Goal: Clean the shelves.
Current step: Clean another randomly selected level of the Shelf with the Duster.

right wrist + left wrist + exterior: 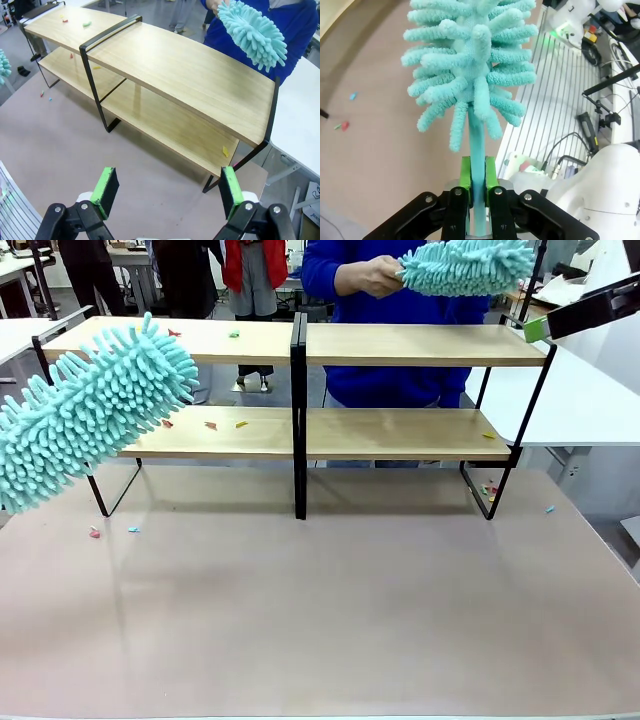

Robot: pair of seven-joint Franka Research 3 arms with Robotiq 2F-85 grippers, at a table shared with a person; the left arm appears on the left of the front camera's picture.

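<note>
Left jaws tight on duster stick | right jaws wide, hold nothing | shelves on tabletop, boards run left-right, duster head at their left end | bits on left half, left arm nearer

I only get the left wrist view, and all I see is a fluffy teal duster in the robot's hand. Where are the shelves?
Observer: The shelves stand across the far side of the table. Your duster is at their left end.
Operator: Is there any mess on them?
Observer: Yes, small coloured bits lie on the left half of the lower board.
Operator: What's the other hand doing?
Observer: The right hand is open and empty, up near the shelves' right end.
</note>
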